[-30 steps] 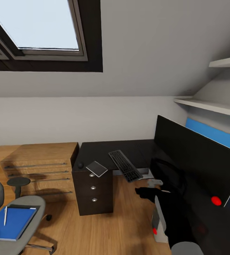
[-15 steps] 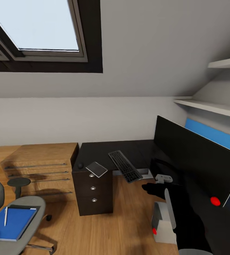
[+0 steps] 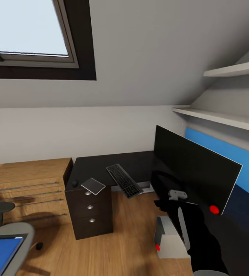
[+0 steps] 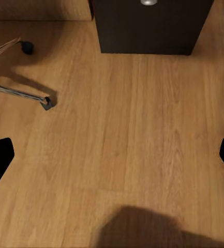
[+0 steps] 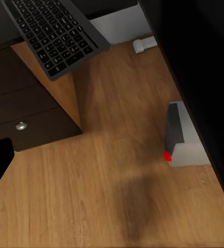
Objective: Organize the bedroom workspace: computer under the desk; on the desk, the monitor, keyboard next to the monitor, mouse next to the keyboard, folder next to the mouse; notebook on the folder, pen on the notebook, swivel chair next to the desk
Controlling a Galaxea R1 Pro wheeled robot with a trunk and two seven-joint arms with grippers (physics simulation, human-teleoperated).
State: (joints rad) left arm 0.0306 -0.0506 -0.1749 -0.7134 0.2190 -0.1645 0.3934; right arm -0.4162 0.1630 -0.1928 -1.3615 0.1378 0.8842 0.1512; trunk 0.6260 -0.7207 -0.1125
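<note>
Swinging rightward since half a second ago, the head camera has slid the whole room left in the picture; the things themselves have not shifted on the tabletop.

At the near left, the swivel chair (image 3: 9, 239) carries the blue folder (image 3: 0, 255), cut by the picture edge. Right of it stands a low light-wood cabinet (image 3: 28, 184), then the desk (image 3: 101, 168) with its drawer unit. On the black tabletop, from left to right, lie the mouse (image 3: 75, 183), the notebook (image 3: 93, 186) at the near edge, and the keyboard (image 3: 124, 180), which overhangs that edge. Further right the monitor (image 3: 193, 172) stands tilted near the desk's right wing, and the computer (image 3: 169, 238) sits on the wood floor below it. The right gripper (image 3: 166, 205) hangs near the monitor's lower edge; whether its jaws are apart or together I cannot tell. In the left wrist view the left gripper (image 4: 112, 155) has its jaws wide apart over bare floor.

By my judgement the monitor step is already met: the screen stands on the desk and calls for no hold or set-down.

Overhead are a sloped ceiling, a skylight (image 3: 28, 30) and white shelves (image 3: 224, 115).
</note>
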